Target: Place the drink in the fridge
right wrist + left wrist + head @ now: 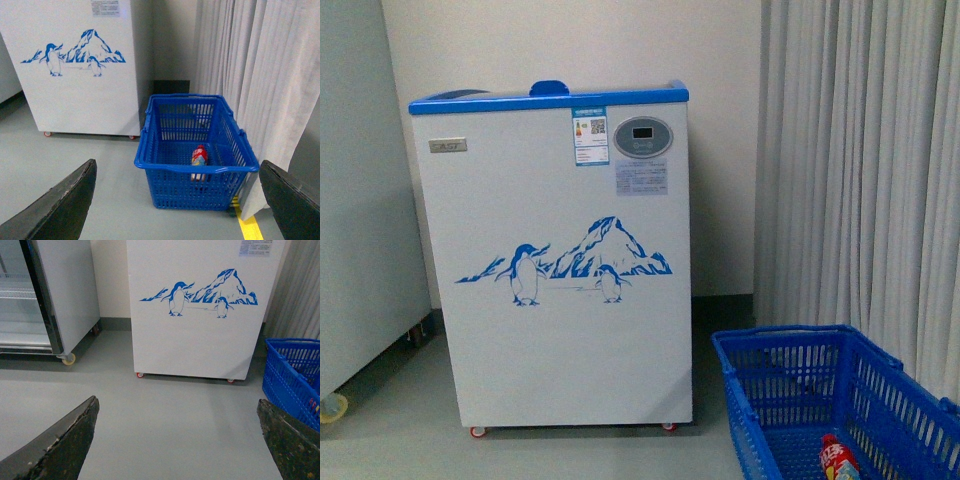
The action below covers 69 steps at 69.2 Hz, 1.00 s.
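Left gripper [176, 402], right gripper [177, 162] — both spread wide, empty; drink [199, 156] lying in blue basket [170, 190] beside fridge [550, 300] — task seemingly unstarted.

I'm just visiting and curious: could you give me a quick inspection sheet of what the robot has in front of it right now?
Surface: grey floor.
Job's things: white fridge with penguin art stands ahead; drink lies in the blue basket right of it.
Clutter: nothing seen.
Hands: left hand and right hand open, empty.
Cables: nothing seen.
Surroundings: white cabinet on the left, pale curtain on the right, yellow floor line near the basket.
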Motion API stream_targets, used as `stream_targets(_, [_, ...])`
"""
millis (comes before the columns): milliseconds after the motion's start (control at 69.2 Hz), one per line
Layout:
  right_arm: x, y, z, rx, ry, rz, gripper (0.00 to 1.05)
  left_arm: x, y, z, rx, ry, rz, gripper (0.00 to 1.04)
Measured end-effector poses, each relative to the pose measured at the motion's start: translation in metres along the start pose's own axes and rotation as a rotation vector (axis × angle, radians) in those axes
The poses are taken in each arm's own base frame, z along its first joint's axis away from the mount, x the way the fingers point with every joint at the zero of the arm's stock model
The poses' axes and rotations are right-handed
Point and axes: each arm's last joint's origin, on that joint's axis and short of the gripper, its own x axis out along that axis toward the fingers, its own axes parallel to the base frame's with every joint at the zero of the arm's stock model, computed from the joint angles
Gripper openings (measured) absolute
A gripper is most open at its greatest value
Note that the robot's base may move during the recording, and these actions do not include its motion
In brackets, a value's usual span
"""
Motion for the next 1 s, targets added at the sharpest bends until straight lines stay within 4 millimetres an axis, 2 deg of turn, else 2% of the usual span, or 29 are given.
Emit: stream_targets(997, [0.0000, 0.0000, 0.0000, 0.000, 0.000, 0.000, 0.97, 0.0000, 0.0000, 0.0000, 0.000, 0.000, 0.000, 0.97])
